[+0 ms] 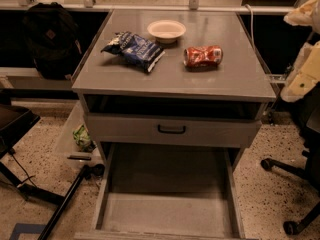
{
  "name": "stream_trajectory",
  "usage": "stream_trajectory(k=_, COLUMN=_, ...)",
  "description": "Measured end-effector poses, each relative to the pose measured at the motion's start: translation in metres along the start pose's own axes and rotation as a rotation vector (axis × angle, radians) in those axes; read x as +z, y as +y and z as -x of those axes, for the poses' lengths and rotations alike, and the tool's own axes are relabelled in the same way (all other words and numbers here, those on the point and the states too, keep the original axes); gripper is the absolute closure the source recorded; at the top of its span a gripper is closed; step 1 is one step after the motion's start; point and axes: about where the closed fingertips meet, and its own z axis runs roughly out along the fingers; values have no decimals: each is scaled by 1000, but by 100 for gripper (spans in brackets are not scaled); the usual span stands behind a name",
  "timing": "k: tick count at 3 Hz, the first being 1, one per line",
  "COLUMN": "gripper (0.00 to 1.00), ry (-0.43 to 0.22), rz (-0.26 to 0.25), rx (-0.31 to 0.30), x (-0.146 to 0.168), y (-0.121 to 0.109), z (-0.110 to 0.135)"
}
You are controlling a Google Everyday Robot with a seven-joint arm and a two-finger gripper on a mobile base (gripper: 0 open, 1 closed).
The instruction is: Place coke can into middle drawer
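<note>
The coke can [203, 56] lies on its side on the worktop [240, 81], right of the chip bag [134, 49]. The middle drawer [165, 215] stands open below. Our hand [301, 76] is at the right edge; it is open.

One coke can [203, 57], chip bag [134, 49], bowl [166, 30]; perhaps one end effector [301, 76] at right edge

We see the coke can [203, 57] lying on the table [225, 81] near a chip bag [134, 49] and bowl [166, 30]. The middle drawer [165, 214] is pulled out below. The gripper [300, 79] is off right.
</note>
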Motion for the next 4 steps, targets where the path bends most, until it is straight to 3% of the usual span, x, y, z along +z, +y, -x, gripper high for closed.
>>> stream_trajectory(k=1, gripper=0, ry=-44, rz=-19, rx=4, x=-4, y=-17, z=0)
stream_trajectory(k=2, gripper=0, ry=-64, rz=44, rx=47, x=17, y=-42, z=-2)
stream_trajectory(k=3, gripper=0, ry=-111, rz=118, rx=52, x=75, y=-100, z=25)
stream_trajectory(k=4, gripper=0, ry=-112, rz=118, rx=52, x=75, y=-101, z=25)
